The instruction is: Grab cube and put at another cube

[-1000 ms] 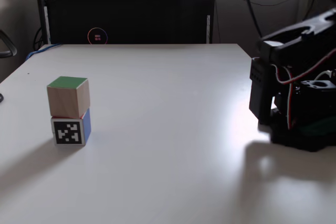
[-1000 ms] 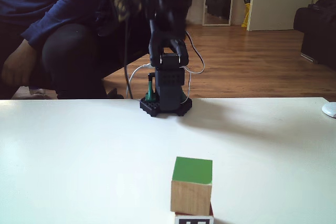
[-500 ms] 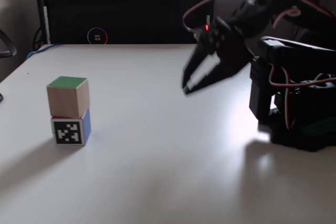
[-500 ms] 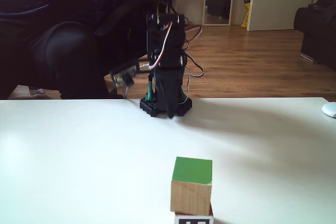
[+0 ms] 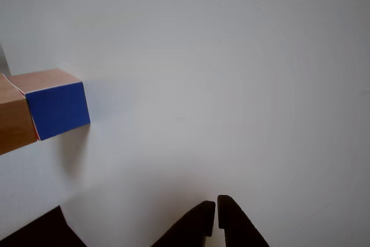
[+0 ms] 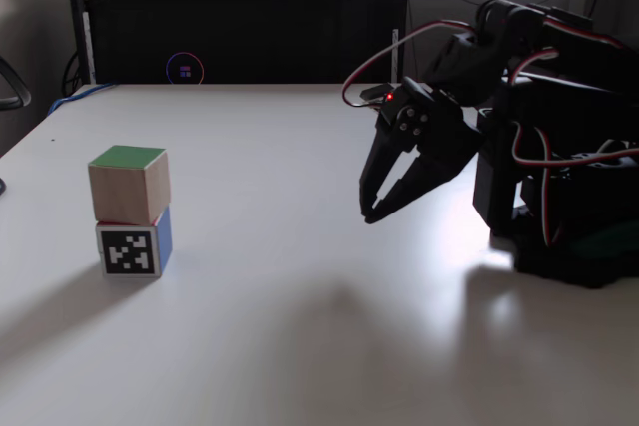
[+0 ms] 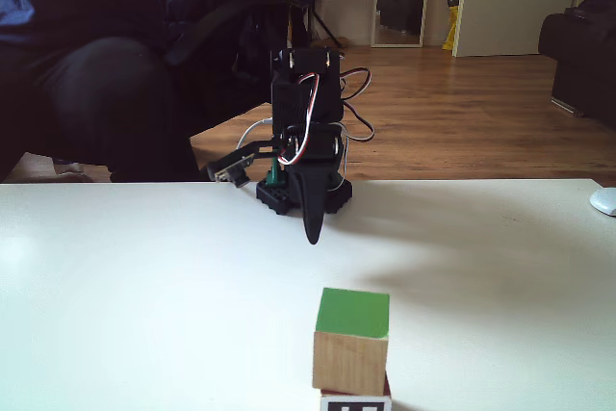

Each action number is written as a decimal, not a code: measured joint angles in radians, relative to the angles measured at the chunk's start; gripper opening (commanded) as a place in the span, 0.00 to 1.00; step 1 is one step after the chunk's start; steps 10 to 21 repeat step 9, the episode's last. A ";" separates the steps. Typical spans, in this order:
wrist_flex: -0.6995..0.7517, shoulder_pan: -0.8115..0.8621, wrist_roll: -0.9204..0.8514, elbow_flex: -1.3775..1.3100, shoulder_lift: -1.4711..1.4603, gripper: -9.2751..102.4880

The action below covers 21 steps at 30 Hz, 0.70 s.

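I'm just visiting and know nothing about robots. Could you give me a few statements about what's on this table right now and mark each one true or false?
1. The green-topped cube sits on top of the blue-sided cube. True.
2. The gripper is clamped on the green-topped cube. False: it holds nothing and hangs well away from the stack, near the arm's base.
3. The lower cube shows a black-and-white square marker on one face. True.
4. The gripper's fingers are spread wide apart. False: in the other view the fingertips nearly meet.
5. The two cubes lie side by side on the table. False: they are stacked.
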 measured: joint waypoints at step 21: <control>0.000 0.006 0.000 0.000 0.000 0.08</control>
